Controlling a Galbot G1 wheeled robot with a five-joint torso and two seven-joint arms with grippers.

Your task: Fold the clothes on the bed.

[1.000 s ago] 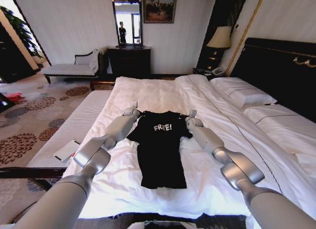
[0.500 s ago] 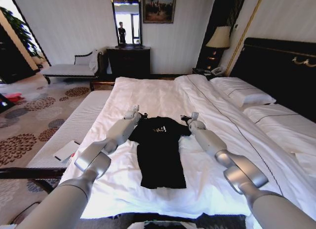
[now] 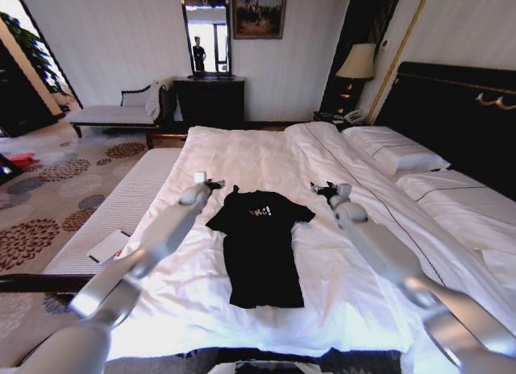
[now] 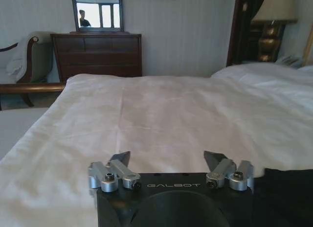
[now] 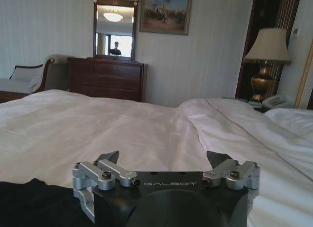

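The clothes, one black T-shirt (image 3: 258, 249), lie flat on the white duvet of the bed (image 3: 242, 152). Its top edge is turned down, so just a strip of the pale chest lettering (image 3: 260, 212) shows. My left gripper (image 3: 211, 183) hovers open just beyond the shirt's left shoulder, holding nothing. My right gripper (image 3: 322, 186) is open too, off the right sleeve. In the left wrist view the open gripper (image 4: 167, 158) sits over white duvet with the black shirt (image 4: 288, 188) beside it. The right wrist view shows its open gripper (image 5: 164, 158) and the shirt (image 5: 34, 202) to one side.
White pillows (image 3: 399, 155) and the dark headboard (image 3: 459, 116) are on the right. A lamp (image 3: 358, 64) and a dark dresser (image 3: 211, 100) stand beyond the bed. A pale chaise (image 3: 117, 110) is at the far left. A white padded bench (image 3: 113, 217) with a flat white item (image 3: 109, 245) runs along the bed's left side.
The shirt's top edge was folded down over the lettering. Both grippers have let go of the shoulders, opened, and moved outward and away from the shirt.
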